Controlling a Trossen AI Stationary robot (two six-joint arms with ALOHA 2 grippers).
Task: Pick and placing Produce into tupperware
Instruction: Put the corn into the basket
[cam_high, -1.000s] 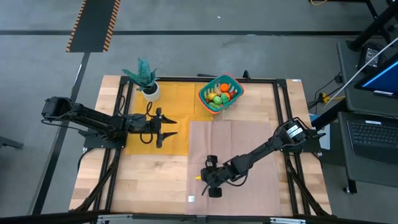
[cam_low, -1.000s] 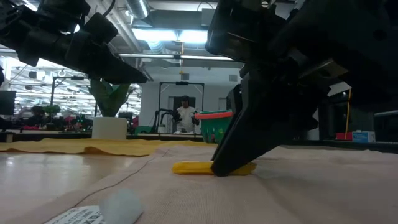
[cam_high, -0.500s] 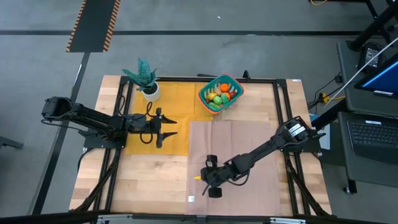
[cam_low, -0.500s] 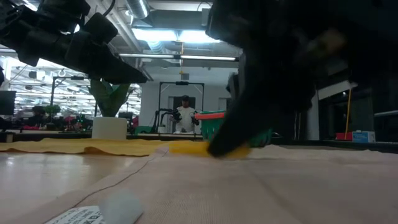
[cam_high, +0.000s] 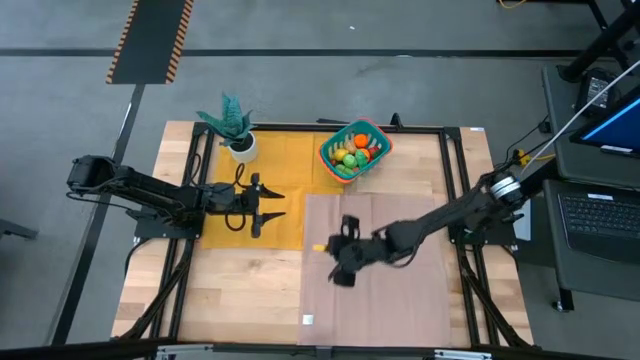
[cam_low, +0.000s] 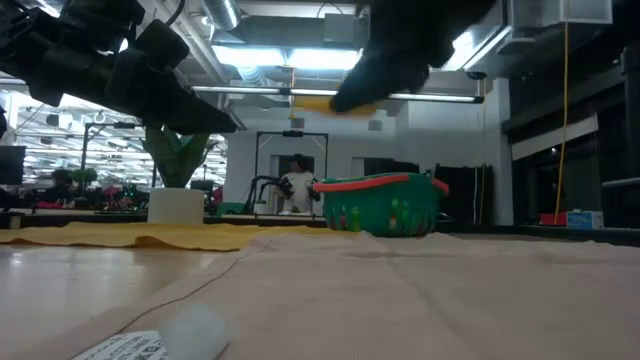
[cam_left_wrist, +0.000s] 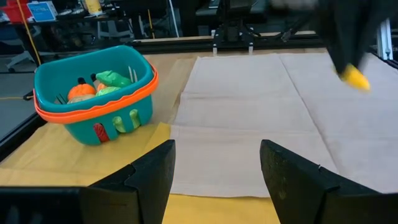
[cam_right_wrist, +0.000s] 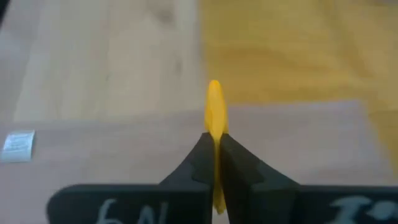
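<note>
One yellow produce piece (cam_right_wrist: 214, 118) — pinched in raised right pincer (cam_high: 335, 248).

Even overhead light; low view backlit, ceiling glare; right pincer (cam_low: 345, 100) motion-blurred.

Little that we could read.
We made out only pale marks, perhaps "6N", on the dark body of the right gripper (cam_right_wrist: 214, 155); the white label (cam_right_wrist: 17, 142) near the bench's front edge was too small to read.
</note>
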